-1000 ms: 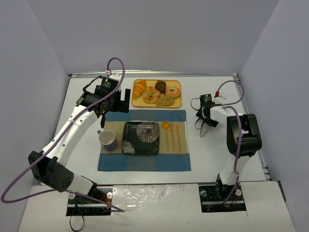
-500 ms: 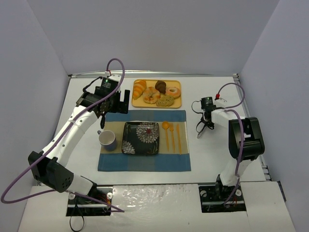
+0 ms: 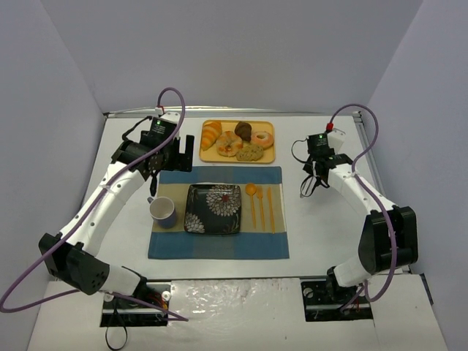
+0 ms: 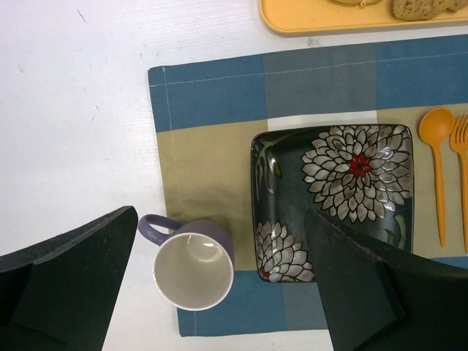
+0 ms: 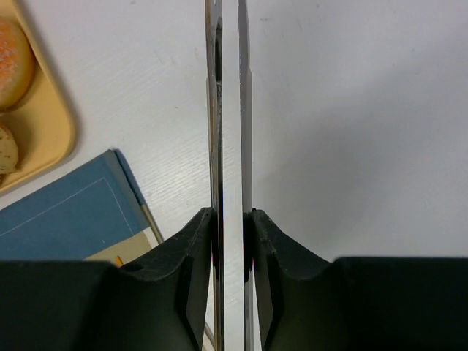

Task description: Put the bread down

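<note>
Flat speckled bread point(image 3: 250, 152) on near-right part of orange tray point(image 3: 238, 160), beside frosted doughnut point(image 3: 229, 143); touching it or not, cannot tell. In left wrist view only a sliver of bread point(image 4: 428, 6), cut by the top edge like most of the tray. In right wrist view just a tray corner, a placemat corner and sugared doughnut point(image 5: 13, 62) half out of frame, scrap below it too cropped to name

Wide-spread left gripper point(image 3: 183, 157), nothing held, over far left of placemat point(image 3: 175, 245), above mug point(image 4: 194, 270) and flowered plate point(image 4: 333, 197). Pinched-together right gripper point(image 3: 306, 189), hairline slit only, nothing visible between, above white table point(image 3: 322, 234) just off the mat's far right corner

Versus a second ago: bread, tray, plate, mug unmoved; left arm almost the same; right arm unfolded, elbow swung toward near right, wrist further back

White table showing between tray's right rim and right gripper; plate at mat centre, strip of mat between it and tray; orange cutlery point(image 3: 261, 205) right of plate
</note>
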You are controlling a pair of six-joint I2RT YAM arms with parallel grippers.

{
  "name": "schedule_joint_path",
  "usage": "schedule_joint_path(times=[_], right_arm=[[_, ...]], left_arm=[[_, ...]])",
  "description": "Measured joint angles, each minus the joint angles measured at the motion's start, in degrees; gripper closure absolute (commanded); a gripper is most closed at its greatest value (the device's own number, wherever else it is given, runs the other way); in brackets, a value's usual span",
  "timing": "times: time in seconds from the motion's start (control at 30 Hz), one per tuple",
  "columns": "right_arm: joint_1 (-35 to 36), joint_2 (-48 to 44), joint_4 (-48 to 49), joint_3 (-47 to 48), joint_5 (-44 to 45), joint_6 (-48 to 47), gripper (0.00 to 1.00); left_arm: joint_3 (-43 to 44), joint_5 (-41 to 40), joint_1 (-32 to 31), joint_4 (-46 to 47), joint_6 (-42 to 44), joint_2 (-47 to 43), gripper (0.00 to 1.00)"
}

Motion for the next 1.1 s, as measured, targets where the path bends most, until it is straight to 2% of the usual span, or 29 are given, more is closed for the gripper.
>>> schedule_joint_path(times=[0.1,0.4,0.77,1.1], right_arm=[[0.09,-0.86,-1.45,2.16,-0.06,-0.91,0.60],[1.32,-1.65,-5.60,5.08,-0.16,-2.05,0.46],[3.36,-2.14,-8.25,9.74,-1.07,-3.13,0.46],[8.06,1.11,-9.69,21.86,-11.18,-4.53,0.45]], left_arm=[[0.00,-0.28,0.00,-0.17,-0.02,-0.24,0.03],[0.00,-0.69,0.00,-0.56,0.00,-0.41,0.03],[0.00,-0.88,0.00,-0.79,-0.02,-0.82,0.03],[0.00,-0.93,0.00,-0.88,-0.22,-0.82,0.03]])
